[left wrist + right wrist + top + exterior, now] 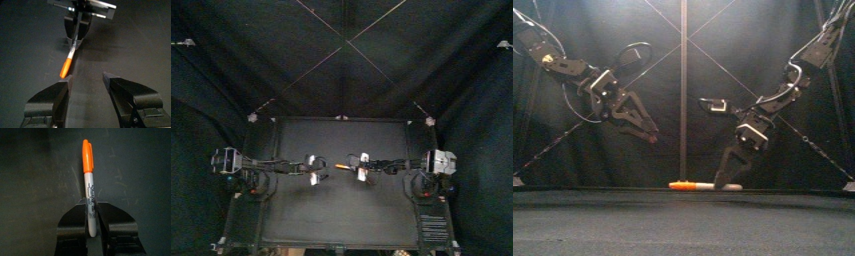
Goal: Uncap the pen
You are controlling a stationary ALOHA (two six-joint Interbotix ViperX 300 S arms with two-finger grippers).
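Observation:
A marker pen (704,185) with an orange cap and a white barrel is held low over the table's middle, its cap toward the left arm. My right gripper (731,176) reaches down to the barrel's end. In the right wrist view its jaws close tightly on the white barrel, and the pen (87,163) sticks out ahead of them. My left gripper (651,135) hangs above the table, left of the cap and apart from it. In the left wrist view its jaws stand wide apart with nothing between them, and the orange cap (66,66) lies ahead.
The right gripper (79,27) shows at the pen's far end in the left wrist view. Bare black table (338,215) lies below the pen.

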